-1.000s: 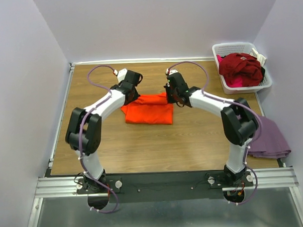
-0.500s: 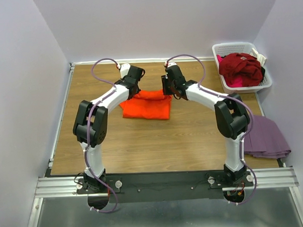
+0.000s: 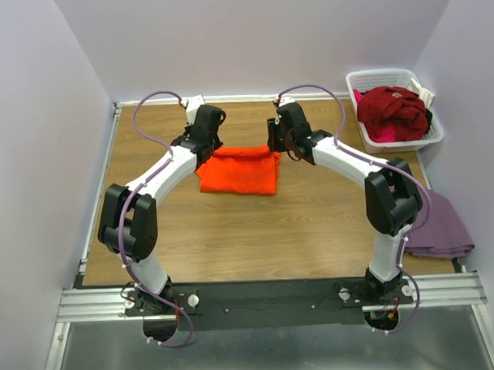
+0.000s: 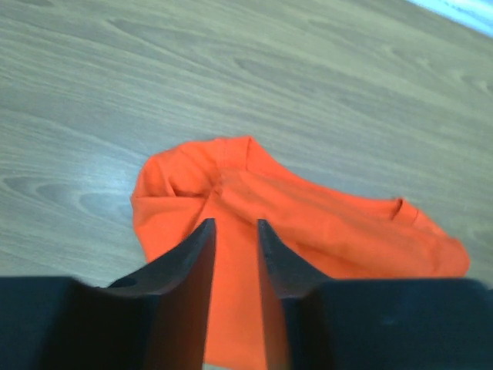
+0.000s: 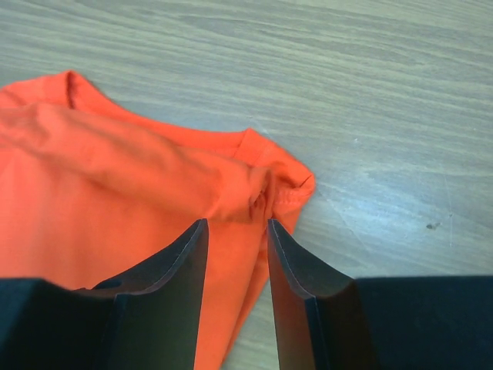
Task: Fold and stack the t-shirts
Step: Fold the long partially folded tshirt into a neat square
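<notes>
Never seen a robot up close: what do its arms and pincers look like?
The left arm and right arm are white tubes with chunky black joints; a mauve cable loops off each. The left gripper and right gripper have two black tapering fingers.

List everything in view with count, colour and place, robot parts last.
orange t-shirt: 1, bright orange, folded, mid-table toward the far edge
dark red t-shirt: 1, dark red, heaped in the basket
pink garment: 1, pink, under the dark red one
mauve-purple t-shirt: at least 1, mauve-purple, folded at the table's right edge
basket: 1, white, far right corner
table: 1, brown wood
left gripper: 1, black, jaws apart over the orange t-shirt's far left corner
right gripper: 1, black, jaws apart over its far right corner
</notes>
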Motion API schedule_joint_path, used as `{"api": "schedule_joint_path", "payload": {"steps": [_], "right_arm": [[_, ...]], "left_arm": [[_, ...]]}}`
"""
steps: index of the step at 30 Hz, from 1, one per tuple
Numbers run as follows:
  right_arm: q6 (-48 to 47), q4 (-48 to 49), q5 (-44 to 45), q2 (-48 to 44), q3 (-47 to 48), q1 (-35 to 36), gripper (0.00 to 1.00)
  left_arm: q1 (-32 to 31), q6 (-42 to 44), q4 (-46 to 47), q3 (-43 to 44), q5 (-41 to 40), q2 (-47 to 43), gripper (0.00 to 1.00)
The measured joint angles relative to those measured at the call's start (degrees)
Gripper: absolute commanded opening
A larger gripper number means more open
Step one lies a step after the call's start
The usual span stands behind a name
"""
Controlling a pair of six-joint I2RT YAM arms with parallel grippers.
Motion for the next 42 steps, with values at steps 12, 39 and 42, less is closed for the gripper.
{"api": "schedule_joint_path", "payload": {"steps": [12,39,42], "right_arm": [[1.0,0.3,-7.1,-2.7,-3.8,1.3,0.44],[3.0,0.3,-1.7,16.4,11.1,-0.5,0.41],[3.2,0.3,-1.5,18.1,11.3,-1.0,0.41]], "left_arm": [[-1.2,3.8,0.9,-3.9,11.8,2.8,0.1],[1.9,4.9,-4.0,24.3,12.3,29.7,0.1],[2.4,4.7,-5.0,26.1,12.3,33.2,0.1]]}}
